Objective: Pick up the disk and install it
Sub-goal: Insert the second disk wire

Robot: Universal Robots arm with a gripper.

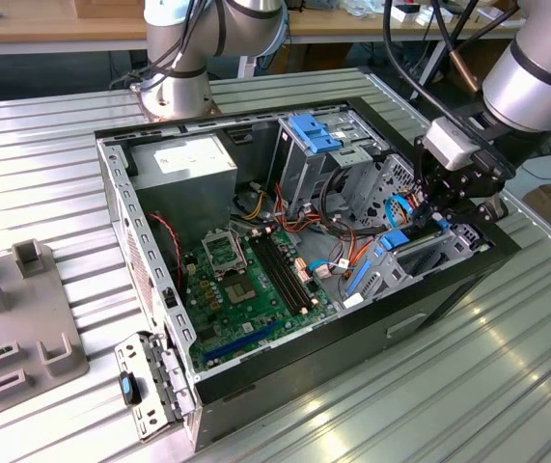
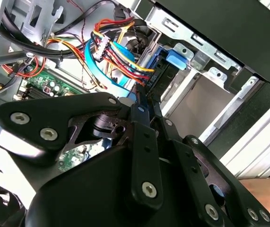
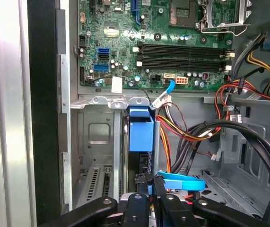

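Gripping disk (image 3: 141, 135) w/ tool (image 3: 150, 183)

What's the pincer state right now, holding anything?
Pincer: closed on the disk, gripping its edge as it stands on edge in the bay of the computer case.

Exterior high; wrists close inside case (image 1: 449, 289)

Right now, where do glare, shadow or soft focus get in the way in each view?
Exterior view: strong glare on the ribbed metal table; the case interior is evenly lit. Second wrist view: the hand looms dark and soft up close, and the case wall is black. First wrist view: the motherboard is sharp; the bay beneath is shaded.
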